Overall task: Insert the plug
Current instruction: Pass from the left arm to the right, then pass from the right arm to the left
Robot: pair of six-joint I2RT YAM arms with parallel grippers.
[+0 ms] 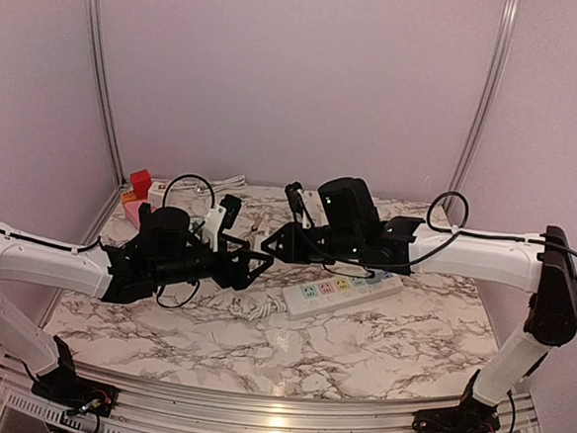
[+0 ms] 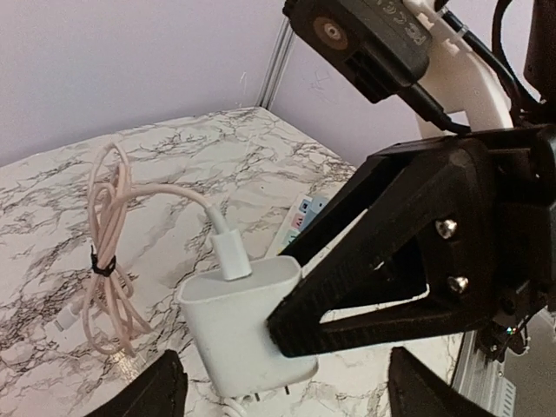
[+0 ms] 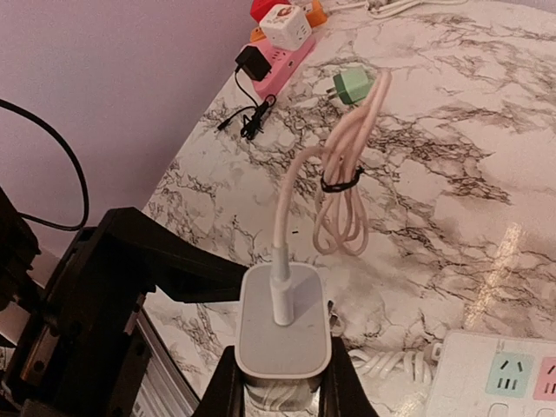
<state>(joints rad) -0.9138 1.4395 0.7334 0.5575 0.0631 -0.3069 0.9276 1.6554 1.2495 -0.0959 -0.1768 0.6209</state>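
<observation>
Marble tabletop [image 1: 211, 335] below, the right gripper [image 3: 282, 356] pinches the white USB charger [image 3: 284, 330] in mid-air, left gripper [image 2: 287, 387] open around it — the dangling pink cable [image 3: 347, 165] could twist its prongs off line for the power strip [image 1: 338, 291].

Lab robot booth: alu frame [image 1: 96, 64], plain walls [image 1: 298, 78], marble-look tbl [image 1: 358, 355].
</observation>
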